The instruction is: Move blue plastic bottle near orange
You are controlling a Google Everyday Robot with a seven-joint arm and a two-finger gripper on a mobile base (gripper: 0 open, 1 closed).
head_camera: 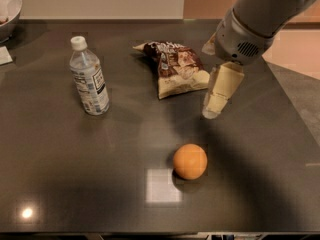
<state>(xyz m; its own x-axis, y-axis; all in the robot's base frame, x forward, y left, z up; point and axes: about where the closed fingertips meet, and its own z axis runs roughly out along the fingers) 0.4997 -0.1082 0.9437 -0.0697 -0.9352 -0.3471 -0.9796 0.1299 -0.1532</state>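
small clear bluish plastic bottle w/ white screw cap & white-and-blue label (89,79) stands upright on the dark grey glossy table (75,159), left-centre, cap towards the back. nothing touches it. round smooth orange fruit (190,161) sits nearer the front, right of centre, well apart from the bottle, w/ bare tabletop between them.

crumpled brown-and-cream snack bag (175,68) lies flat at the back-centre, between bottle & arm, closer to the arm side. it touches neither bottle nor orange.

grey robot arm (260,14) comes in from the upper right corner. its cream-coloured gripper (211,111) points down & slightly left, just beside the right edge of the snack bag, tip well above the table, behind & a bit right of the orange. it holds nothing that shows. can't tell if the gripper is open or closed from this angle. gripper is well apart from the bottle, w/ the bag in between.

other bits: rim of a grey bowl (7,11) at the top left corner, a scrap of white paper (4,55) at the left edge, a pale square reflection (162,185) on the table just front-left of the orange, & a small bright light spot (26,213) near the front-left corner.
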